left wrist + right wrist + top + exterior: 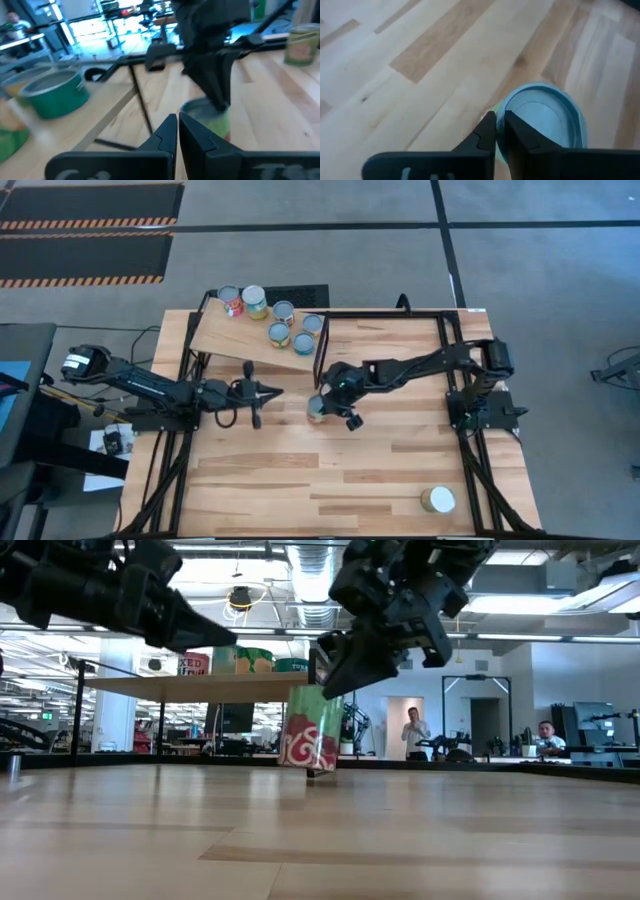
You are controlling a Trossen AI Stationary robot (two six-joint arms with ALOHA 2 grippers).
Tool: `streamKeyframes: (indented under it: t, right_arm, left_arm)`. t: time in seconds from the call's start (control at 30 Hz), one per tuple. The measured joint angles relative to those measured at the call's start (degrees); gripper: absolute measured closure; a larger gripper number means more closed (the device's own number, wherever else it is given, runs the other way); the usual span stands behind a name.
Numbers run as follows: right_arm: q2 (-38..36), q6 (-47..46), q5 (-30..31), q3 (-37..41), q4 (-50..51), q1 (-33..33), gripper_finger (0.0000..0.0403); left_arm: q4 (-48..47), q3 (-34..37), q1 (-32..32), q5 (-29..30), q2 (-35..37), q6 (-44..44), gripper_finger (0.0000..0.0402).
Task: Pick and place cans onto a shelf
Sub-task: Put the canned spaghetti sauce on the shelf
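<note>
Left claw (268, 392) hovers over the desk (300, 480) just short of centre, fingers pressed together, holding nothing; that arm is moving. Behind it, the shelf (225, 338) carries six cans (280, 332) along its far and right side. Right claw (322, 402) sits at mid-desk over one green-and-red can (316, 410). In the right wrist view its fingers (487, 131) are nearly together beside the silvery lid (540, 115), pinching the can's rim, so the can is held. Step in hand, by my reading: setting this can down at mid-desk. Next move calls for standing the can on the desk, letting go, then drawing back. Cream-topped can (437, 500) stands well apart near the desk's front right corner, untouched. Possible obstruction: cans already crowding the shelf's right part, nearest the right arm.
</note>
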State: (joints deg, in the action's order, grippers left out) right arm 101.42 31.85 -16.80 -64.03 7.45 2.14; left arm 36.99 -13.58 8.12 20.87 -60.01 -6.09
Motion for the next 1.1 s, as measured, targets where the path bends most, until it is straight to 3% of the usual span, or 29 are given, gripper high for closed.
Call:
streamKeyframes:
  t: [0.3, 0.47, 0.6, 0.73, 0.9, 1.1]
  right_arm:
    - [2.1, -0.3, -2.6, -2.4, 1.2, -0.7, 0.0286]
    - [-1.7, 0.0, -1.0, -2.3, 4.2, -0.7, 0.0265]
    - [-7.7, 2.0, -0.6, 0.3, 6.9, 0.6, 0.0311]
    - [-13.6, 1.3, -7.2, 8.6, 2.7, 4.5, 0.0389]
    - [-20.2, -5.1, -8.9, 22.2, -15.4, 9.3, 0.0385]
    - [-24.6, -15.0, -9.0, 33.6, -34.2, 15.4, 0.0394]
  left_arm:
    - [-0.4, -1.4, 1.2, -0.2, 0.0, -1.9, 0.0393]
    - [-0.6, -1.4, 1.3, -1.0, 0.0, -1.7, 0.0393]
    - [-0.7, -1.4, 1.4, -1.8, -1.6, 0.0, 0.0393]
    - [-0.9, -3.0, 1.7, -2.6, -5.3, 1.4, 0.0393]
    - [-3.2, -9.1, 2.2, -2.7, -11.0, -0.3, 0.0393]
    - [-19.2, -20.1, 2.2, -2.6, -16.6, 0.5, 0.0393]
